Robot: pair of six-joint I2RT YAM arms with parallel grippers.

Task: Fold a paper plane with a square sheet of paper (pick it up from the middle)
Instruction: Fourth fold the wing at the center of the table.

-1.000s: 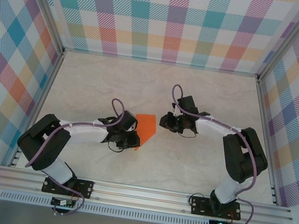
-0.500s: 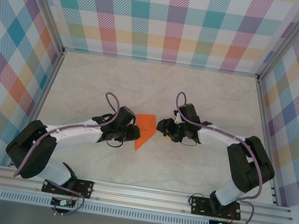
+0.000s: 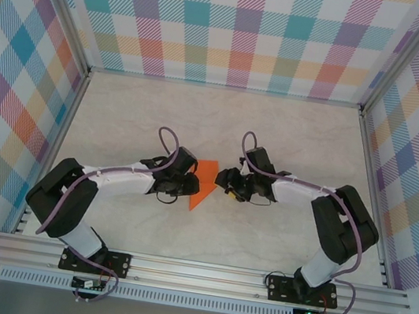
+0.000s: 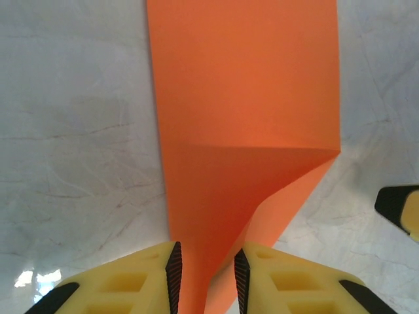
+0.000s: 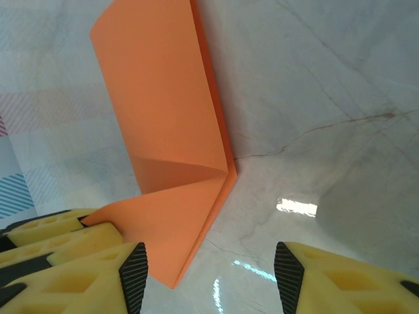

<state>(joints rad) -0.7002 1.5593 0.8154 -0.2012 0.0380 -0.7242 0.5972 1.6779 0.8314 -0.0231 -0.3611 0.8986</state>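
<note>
Paper: the orange paper [image 4: 242,98], part-folded w/ one pointy end, sat on the table [image 3: 300,139]. It reached out from the L gripper [image 4: 207,265].
L gripper: fingers [image 4: 173,268] were nearly closed, w/ the folded flap of the paper between them.
R gripper: the R gripper [image 5: 209,261] sat just across the paper from the L gripper, facing it. Its fingers were wide apart & held nothing. A paper corner poked into the gap but wasn't squeezed.
Step (a guess): prob. mid-fold, no plane shape yet.
Risk 1: if the L gripper pulled hard, the thin paper could rip or slip out.
Risk 2: if the R gripper closed off-spot, it could crush the corner & make a bad crease.
Risk 3: if the R gripper pushed toward the L gripper, the paper could bend up in the middle & the fold could go crooked.
Risk 4: if the L gripper let go too soon, the fold might pop open.
</note>
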